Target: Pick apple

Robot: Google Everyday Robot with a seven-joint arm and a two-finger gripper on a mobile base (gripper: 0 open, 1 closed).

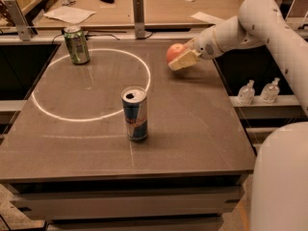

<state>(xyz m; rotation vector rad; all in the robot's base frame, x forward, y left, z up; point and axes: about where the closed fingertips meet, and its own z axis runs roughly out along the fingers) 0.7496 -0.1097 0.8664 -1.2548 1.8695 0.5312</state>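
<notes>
- One blue can (134,113) stands nearest on the table (192,129), by the edge of a white ring (82,120).
- Farther back on the right, the gripper (180,57) pinches the apple (173,51) between its fingers, over the table's far right part.
- Farthest back on the left, a green can (77,44) stands upright.
</notes>
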